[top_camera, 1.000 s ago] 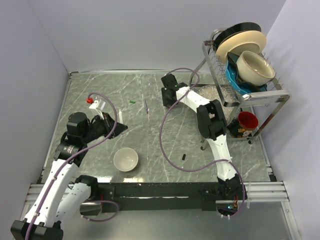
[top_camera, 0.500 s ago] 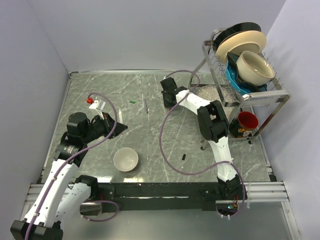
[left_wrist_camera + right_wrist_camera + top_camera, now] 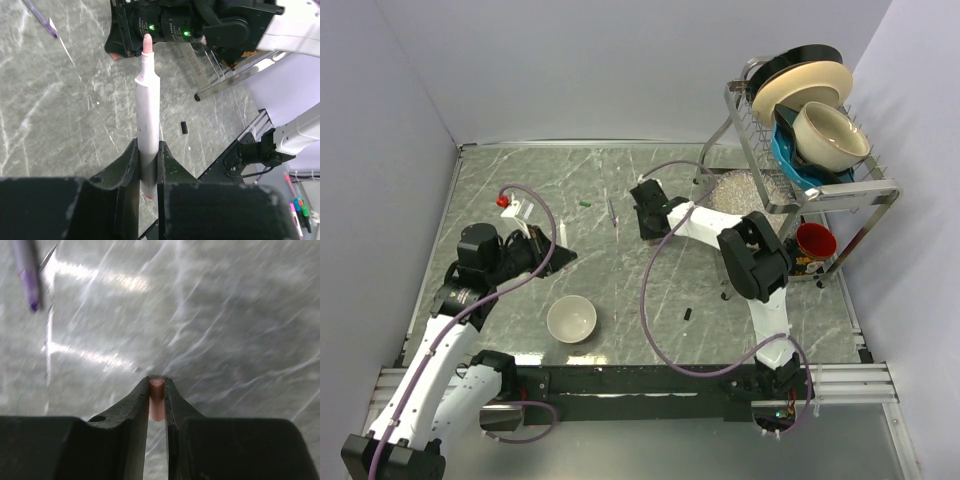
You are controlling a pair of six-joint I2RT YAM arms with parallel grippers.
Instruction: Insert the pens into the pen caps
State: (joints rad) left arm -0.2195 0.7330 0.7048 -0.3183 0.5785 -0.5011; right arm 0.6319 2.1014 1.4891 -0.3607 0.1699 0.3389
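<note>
We're on the slim white-grey plastic red-tipped pen [image 3: 148, 115]. It stands out from the left gripper [image 3: 148, 150], whose fingers are pressed onto the rear of the barrel. That leaves the bare pinkish nib free and pointing across the table. We judge it light and stiff, with a smooth barrel that could slide or swivel in the pinch if pushed off-axis. A hold this far back gives reach but less steadiness at the nib.

Its partner is the tiny orange-red cap [image 3: 156, 402], a short plastic cylinder. It's nipped between the fingertips of the right gripper [image 3: 156, 385], with its open mouth facing away from the wrist. It's feather-light, rigid and slick, we'd say. Squeezing it by the sides with the mouth clear looks like the right hold.

From above, the two grippers are well apart, so nib and cap mouth haven't met. In the left wrist view the nib aims towards the right arm's black wrist housing.

Out on the grey marbled table [image 3: 520, 170] lies a second thin pen with a purplish tip [image 3: 611, 210]. A small green cap [image 3: 585, 203] sits just beside it. A small black cap [image 3: 687, 313] lies nearer the right arm's base, and a white bowl [image 3: 552, 312] sits near the left arm.
</note>
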